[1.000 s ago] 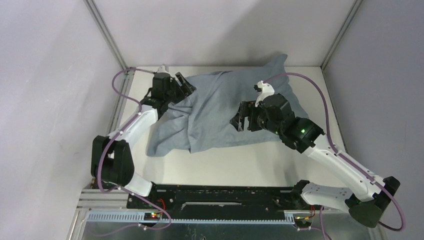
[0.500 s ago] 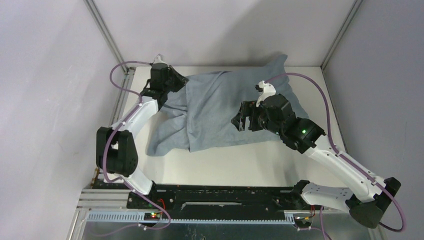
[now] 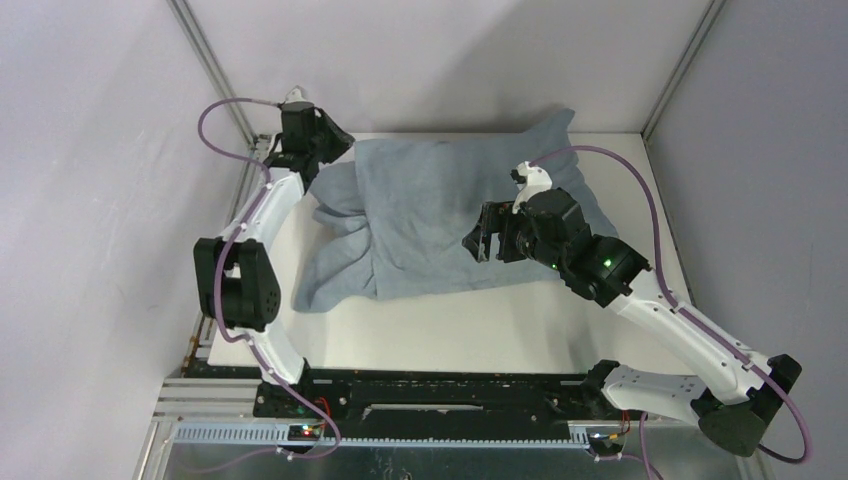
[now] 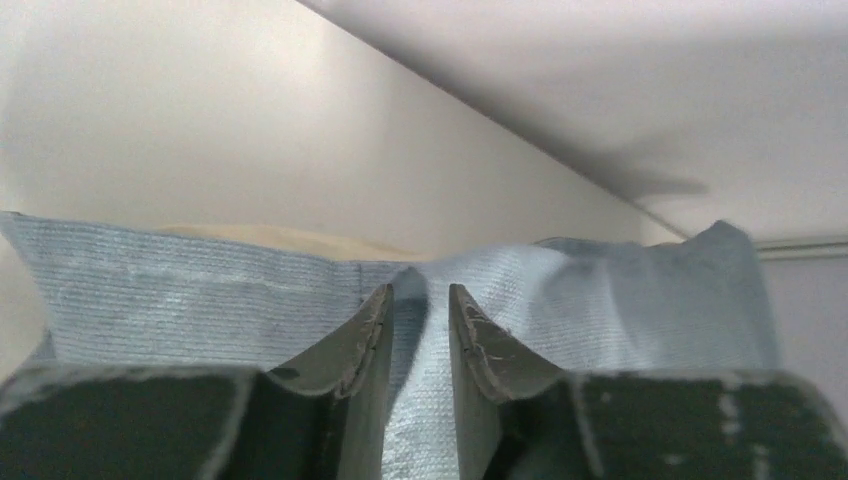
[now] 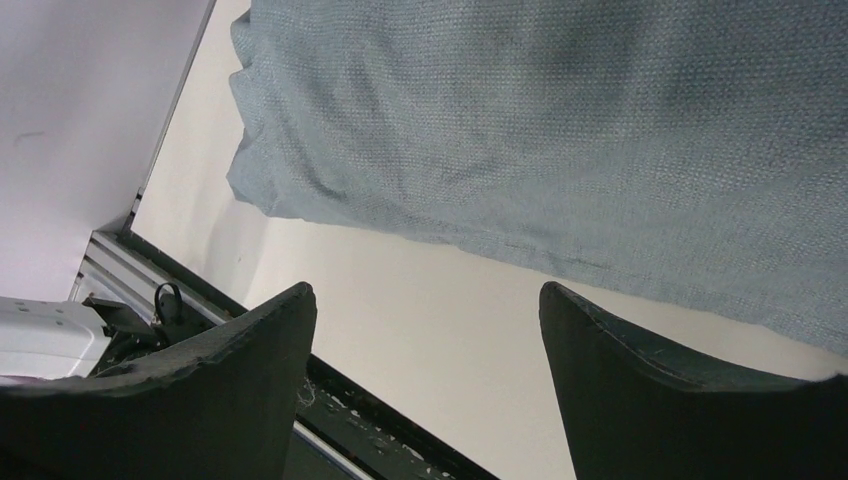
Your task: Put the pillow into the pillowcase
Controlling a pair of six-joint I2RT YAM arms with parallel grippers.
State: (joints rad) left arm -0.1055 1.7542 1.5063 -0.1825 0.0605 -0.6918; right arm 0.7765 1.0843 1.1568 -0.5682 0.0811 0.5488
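Note:
The blue-grey pillowcase [image 3: 440, 215] lies bulging across the far half of the table, with a limp end [image 3: 330, 290] trailing toward the front left. My left gripper [image 3: 335, 140] is at the far left corner, shut on a fold of the pillowcase [image 4: 200, 300] that runs up between its fingertips [image 4: 418, 290]. A pale cream sliver [image 4: 290, 240] shows just above the hem; I cannot tell whether it is the pillow. Otherwise the pillow is hidden. My right gripper [image 3: 480, 240] hovers over the pillowcase [image 5: 560, 120], open and holding nothing [image 5: 425, 290].
White walls and two aluminium posts [image 3: 215, 65] close in the back corners. The white tabletop [image 3: 480, 320] shows in front of the cloth. A black rail [image 3: 450, 385] with the arm bases runs along the near edge.
My left gripper has shut on the pillowcase edge and drawn it back toward the far left corner, pulling the cloth taut. The right arm has stayed put.

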